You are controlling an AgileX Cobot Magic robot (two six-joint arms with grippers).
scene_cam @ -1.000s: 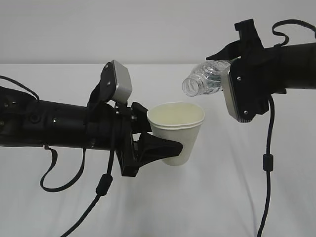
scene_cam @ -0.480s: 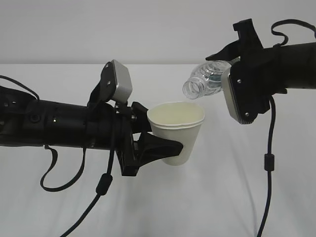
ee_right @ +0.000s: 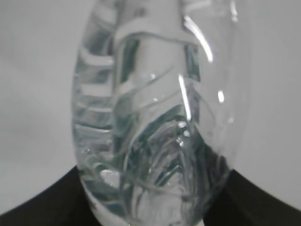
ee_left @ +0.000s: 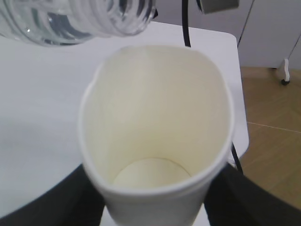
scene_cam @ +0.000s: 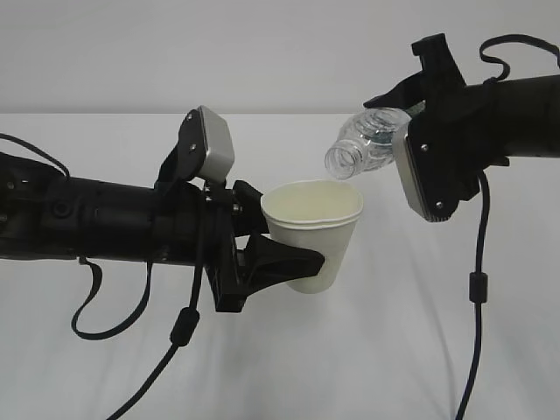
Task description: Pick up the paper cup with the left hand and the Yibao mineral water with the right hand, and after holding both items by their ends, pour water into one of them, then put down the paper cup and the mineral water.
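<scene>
since a second ago the bottle's mouth has barely moved, staying just above the cup; the left arm has not shifted. the right end effector (scene_cam: 404, 112) is clamped partway shut on the yibao mineral water (scene_cam: 366, 142), gripping its far end, with the bottle tipped over so its open ribbed neck points down and left, above the cup's rim but not touching it. the right wrist view shows the clear bottle (ee_right: 157, 113) squeezed between two dark fingers (ee_right: 42, 202), some water (ee_right: 155, 183) pooled inside. the left end effector (scene_cam: 278, 262) is likewise closed partway on the paper cup (scene_cam: 313, 234), holding it upright by its lower half, well above the white surface (scene_cam: 367, 350). seen from the left wrist, the cup (ee_left: 157, 136) looks dry inside, its rim pinched into an oval.
</scene>
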